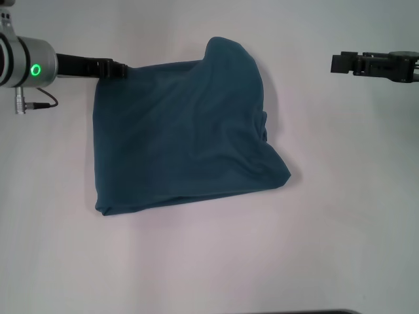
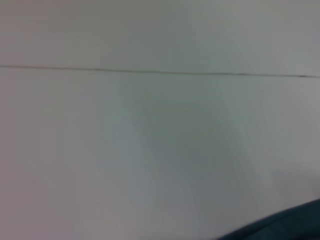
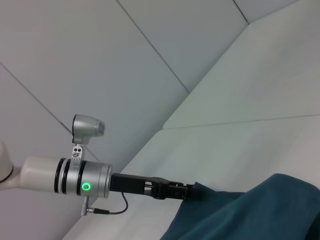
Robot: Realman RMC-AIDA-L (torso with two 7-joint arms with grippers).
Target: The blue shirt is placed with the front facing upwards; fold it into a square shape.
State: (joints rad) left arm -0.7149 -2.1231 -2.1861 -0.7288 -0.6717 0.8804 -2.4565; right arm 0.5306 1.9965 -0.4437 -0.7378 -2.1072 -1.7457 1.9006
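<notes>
1. A plain white surface (image 1: pixel 196 261) fills the head view; pale panelled walls rise behind it in the right wrist view.
2. The blue shirt (image 1: pixel 183 144) lies mid-surface, folded into a rough, lopsided block, lettering and collar out of sight.
3. The left gripper (image 1: pixel 116 69) sits at the shirt's far left corner; whether it pinches cloth I cannot tell.
4. The right gripper (image 1: pixel 342 63) hangs well apart to the right, its opening unreadable.
5. Risk: pulling that corner could drag the stack and undo the folds, since the bulging right edge looks loosely laid.
6. The left wrist view shows only a sliver of shirt.
</notes>
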